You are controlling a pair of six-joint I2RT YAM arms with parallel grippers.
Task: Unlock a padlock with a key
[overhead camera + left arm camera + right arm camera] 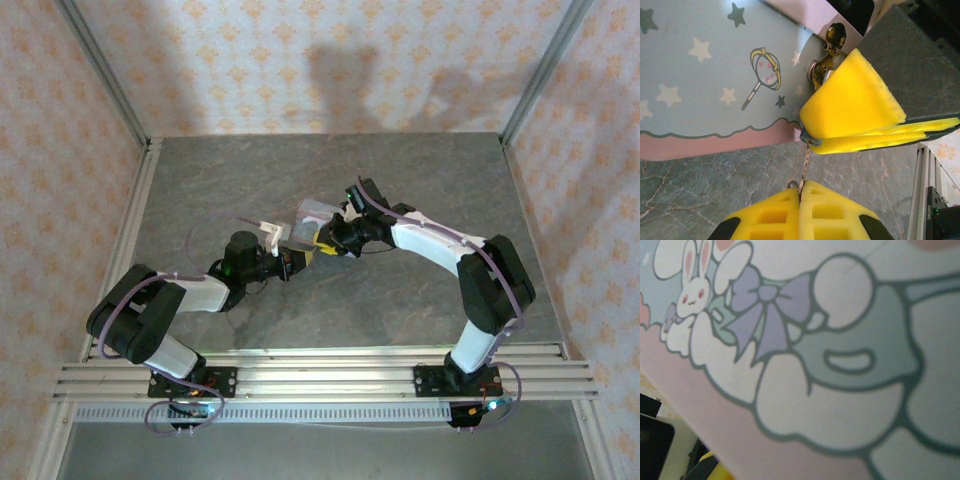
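- Left tool [800, 196] is clamped tight on the key [804, 165], blade pointing sideways above the worktop [715, 190].
- Key tip is right at the padlock [803, 135]; it looks to be meeting the keyhole, though how deep it sits I can't tell.
- Padlock sits at the front edge of the tin [715, 75], just below the latch [827, 57].
- Right tool [323, 248] has narrow jaws pinching the padlock to steady it.
- My read: grasp and line-up are done, while the turn and the shackle release are still to come.
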